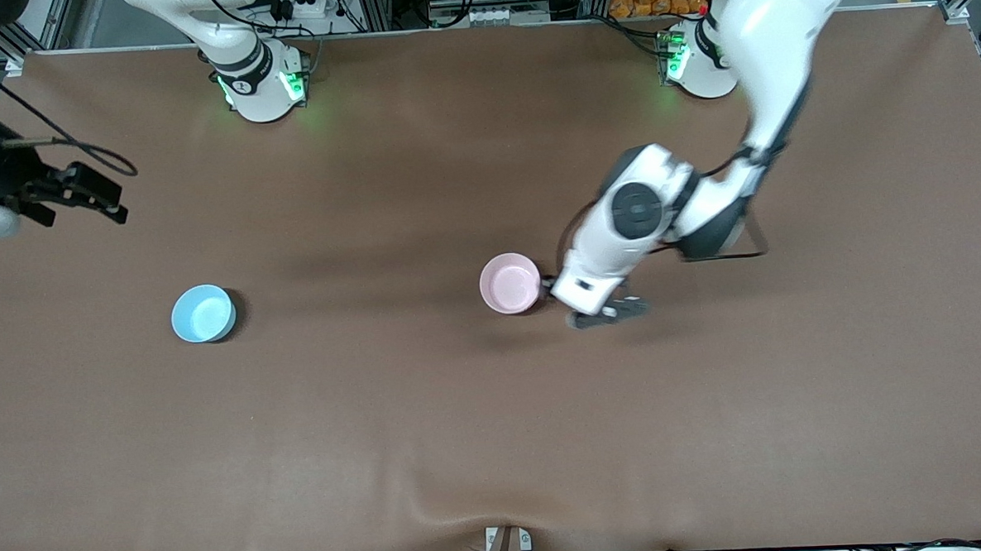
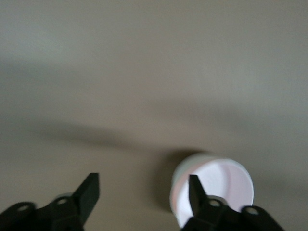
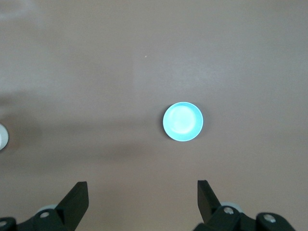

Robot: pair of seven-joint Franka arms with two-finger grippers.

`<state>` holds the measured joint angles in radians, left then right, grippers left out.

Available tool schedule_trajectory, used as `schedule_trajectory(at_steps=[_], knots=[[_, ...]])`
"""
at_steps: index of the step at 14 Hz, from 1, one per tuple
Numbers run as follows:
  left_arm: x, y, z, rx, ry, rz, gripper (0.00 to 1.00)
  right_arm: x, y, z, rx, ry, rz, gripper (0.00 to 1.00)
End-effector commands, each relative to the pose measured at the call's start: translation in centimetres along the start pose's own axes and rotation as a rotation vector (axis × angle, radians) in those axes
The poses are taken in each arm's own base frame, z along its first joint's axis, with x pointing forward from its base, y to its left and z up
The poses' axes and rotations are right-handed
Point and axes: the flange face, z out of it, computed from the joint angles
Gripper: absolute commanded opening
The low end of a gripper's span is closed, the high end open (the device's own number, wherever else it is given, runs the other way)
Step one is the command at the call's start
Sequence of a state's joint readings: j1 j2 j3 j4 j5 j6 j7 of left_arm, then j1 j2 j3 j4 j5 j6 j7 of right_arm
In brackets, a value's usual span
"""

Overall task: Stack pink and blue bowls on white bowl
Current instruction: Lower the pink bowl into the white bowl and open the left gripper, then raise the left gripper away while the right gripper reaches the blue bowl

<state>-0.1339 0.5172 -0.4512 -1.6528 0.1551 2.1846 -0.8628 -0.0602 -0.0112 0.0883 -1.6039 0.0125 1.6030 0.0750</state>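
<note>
The pale pink bowl (image 1: 510,284) stands upright at the middle of the table. In the left wrist view the pink bowl (image 2: 216,185) has a whitish wall around it, which looks like the white bowl (image 2: 197,159) beneath it; from the front the white bowl is hidden. My left gripper (image 1: 579,303) (image 2: 143,178) is open just beside this bowl, on the left arm's side, with one finger (image 2: 195,192) in front of the rim and nothing held. The light blue bowl (image 1: 202,313) (image 3: 183,121) stands alone toward the right arm's end. My right gripper (image 1: 82,202) (image 3: 142,185) hangs open high over that end.
The brown table mat (image 1: 498,441) has a raised wrinkle at its edge nearest the front camera. Both arm bases (image 1: 263,87) stand along the table's other long edge.
</note>
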Motion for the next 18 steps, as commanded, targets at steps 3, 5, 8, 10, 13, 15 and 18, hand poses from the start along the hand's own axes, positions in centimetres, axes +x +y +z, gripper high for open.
schedule_trajectory(at_steps=[3, 5, 8, 10, 13, 15, 18], knots=[[2.9, -10.2, -16.7, 0.121, 0.113, -0.018, 1.00, 5.2, 3.3, 7.7, -0.015, -0.096, 0.034, 1.00], [3.0, -13.5, -21.6, 0.128, 0.153, -0.016, 1.00, 6.6, 5.4, 13.2, -0.007, -0.128, 0.061, 1.00], [3.3, -17.5, -25.4, 0.133, 0.159, 0.021, 1.00, 6.5, 8.1, 20.3, 0.005, -0.141, 0.034, 1.00], [3.2, -20.1, -27.4, 0.095, 0.136, 0.012, 1.00, 5.5, 10.0, 24.4, 0.010, -0.119, 0.023, 1.00], [3.4, -24.8, -28.9, 0.095, 0.071, 0.051, 1.00, 3.8, 13.6, 30.7, 0.026, -0.104, -0.012, 1.00], [2.9, -26.5, -30.0, 0.072, 0.036, 0.088, 1.00, 3.1, 14.4, 33.3, 0.029, -0.096, -0.018, 1.00], [2.3, -27.2, -32.3, 0.063, 0.003, 0.083, 1.00, 2.5, 16.4, 37.0, 0.043, -0.102, -0.040, 1.00]])
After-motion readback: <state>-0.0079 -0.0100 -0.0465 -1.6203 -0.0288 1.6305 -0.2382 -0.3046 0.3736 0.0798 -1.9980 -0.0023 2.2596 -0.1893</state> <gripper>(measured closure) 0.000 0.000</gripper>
